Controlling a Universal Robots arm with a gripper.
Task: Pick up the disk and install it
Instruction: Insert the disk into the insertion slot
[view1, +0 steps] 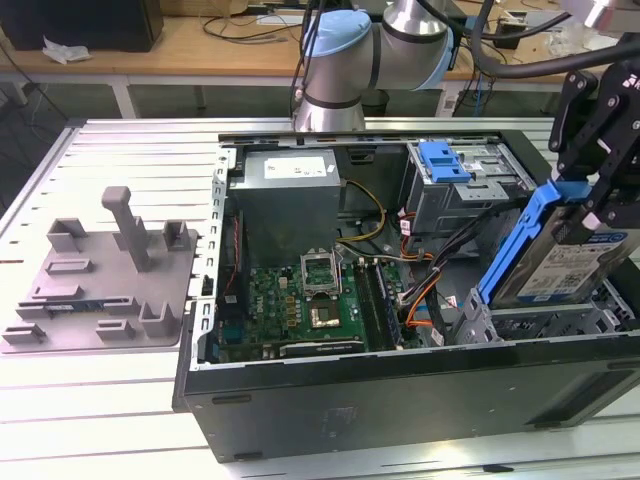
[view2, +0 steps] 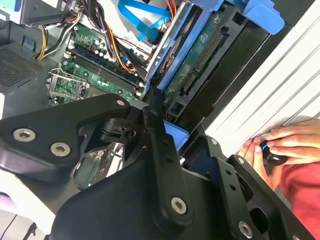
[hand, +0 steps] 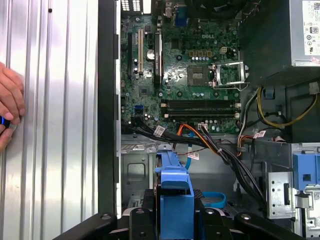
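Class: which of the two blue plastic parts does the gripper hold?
The blue frame around the disk, tilted at the exterior view's right. The other, the blue bracket, lies atop the grey drive cage, apart from the gripper.

Arm (view1: 345, 60) reaching down, pincer (view1: 578, 195) clamped on disk (view1: 560, 262)

Disk (view1: 562, 265) silver metal, blue plastic frame (view1: 515, 245); table (view1: 110, 405) ribbed metal.
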